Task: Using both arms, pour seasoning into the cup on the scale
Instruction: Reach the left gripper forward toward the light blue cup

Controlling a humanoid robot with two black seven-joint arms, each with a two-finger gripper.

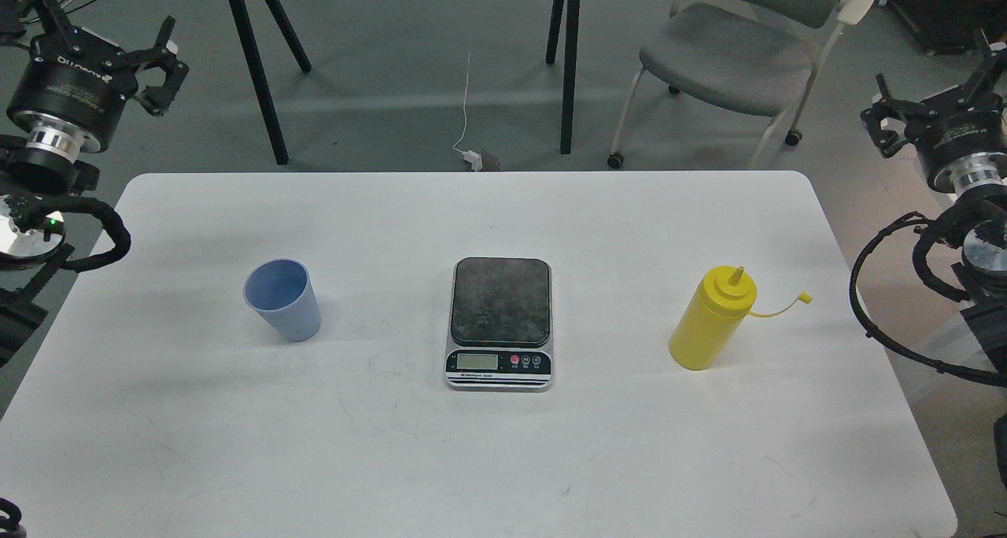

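The light blue ribbed cup (283, 300) stands upright on the white table (488, 459), left of centre. At the table's middle lies the scale (500, 322), its dark plate bare and its display toward me. The yellow seasoning bottle (710, 319) stands upright on the right, its tethered cap hanging off to the right on its strap. My left gripper (102, 33) hovers off the table's far left corner, open and holding nothing. My right gripper (936, 83) is beyond the table's far right edge, also open with nothing between its fingers. Both are well away from the cup, scale and bottle.
Behind the table are a grey chair (732, 58) on the right, black table legs (256, 66), and a white cable with a plug (472, 157) on the floor. Looped black cables (873, 318) hang beside the right arm.
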